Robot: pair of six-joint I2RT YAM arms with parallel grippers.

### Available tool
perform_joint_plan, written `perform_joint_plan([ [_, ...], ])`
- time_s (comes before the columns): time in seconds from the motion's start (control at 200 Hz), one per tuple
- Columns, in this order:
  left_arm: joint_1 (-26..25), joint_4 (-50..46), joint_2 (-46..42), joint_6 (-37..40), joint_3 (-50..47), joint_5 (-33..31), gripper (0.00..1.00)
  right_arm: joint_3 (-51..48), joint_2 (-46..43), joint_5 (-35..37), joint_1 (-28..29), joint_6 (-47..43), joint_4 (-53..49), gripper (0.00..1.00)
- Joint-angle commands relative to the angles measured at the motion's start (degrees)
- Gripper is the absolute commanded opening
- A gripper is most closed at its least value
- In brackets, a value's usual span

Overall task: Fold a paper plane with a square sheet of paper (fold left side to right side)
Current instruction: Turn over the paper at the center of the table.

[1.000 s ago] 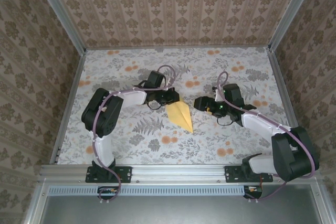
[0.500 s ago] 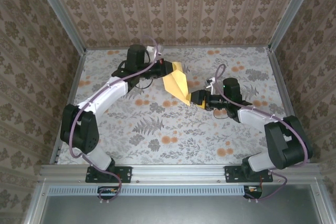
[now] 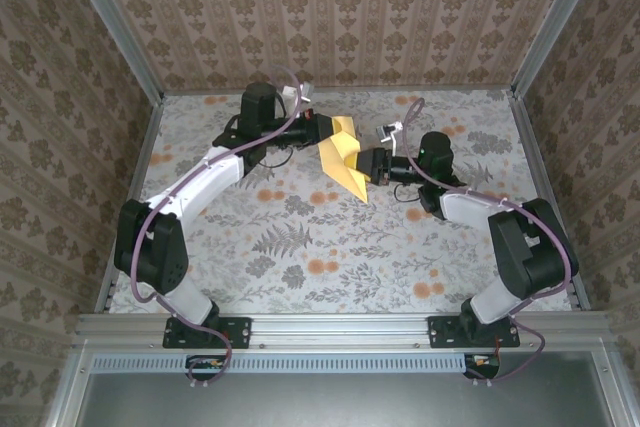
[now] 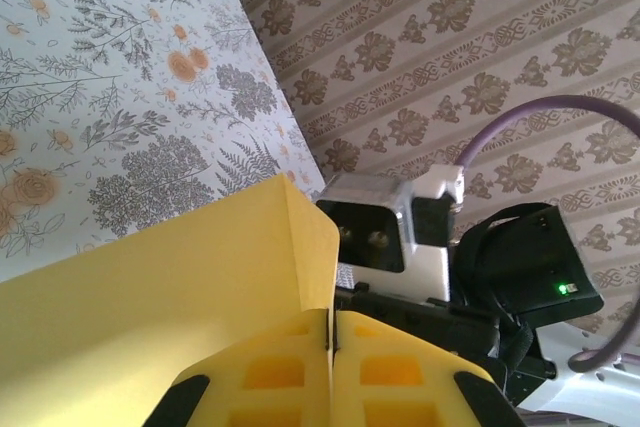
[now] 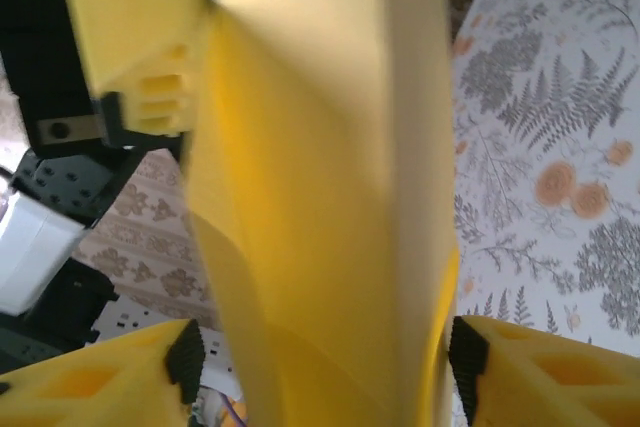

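Observation:
The paper plane (image 3: 343, 157), a pale-yellow creased dart, hangs in the air above the back middle of the table with its point down and to the right. My left gripper (image 3: 322, 130) is shut on its upper left edge; in the left wrist view the fingertips (image 4: 333, 322) meet on the sheet (image 4: 150, 297). My right gripper (image 3: 368, 165) reaches in from the right at the plane's lower part. In the right wrist view its jaws (image 5: 325, 357) stand apart around the folded paper (image 5: 320, 197), which spans almost the whole gap, with a sliver of room at the left pad (image 5: 187, 359).
The flower-print table (image 3: 300, 247) lies below, walled by patterned panels at the back (image 3: 340, 17) and sides. The two arms meet over the back middle. The right arm's wrist block (image 4: 380, 227) sits close behind the left fingertips.
The left gripper lifted the plane off the table toward the back. The right gripper moved up to it, and its jaws have narrowed around the paper.

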Motion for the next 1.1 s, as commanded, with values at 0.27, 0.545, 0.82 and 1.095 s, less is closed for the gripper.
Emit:
perform_joint_plan([
  [0.27, 0.4, 1.1, -0.5, -0.7, -2.1, 1.4, 0.17, 0.5, -3.8, 0.5, -2.4, -3.3, -4.0, 0.24],
  [0.545, 4.6, -15.9, -6.4, 11.4, -2.5, -7.4, 0.56, 7.1, -13.7, 11.0, -2.1, -29.9, -47.2, 0.13],
  [0.82, 6.1, -20.2, -20.0, 15.0, -12.2, -24.6, 0.64, 23.6, -13.0, 70.8, 14.6, -49.8, -90.1, 0.11],
  [1.095, 8.1, -22.2, -29.7, 14.4, -18.9, -32.3, 0.65, 37.7, 7.5, 106.0, 29.2, -51.1, -103.7, 0.11],
])
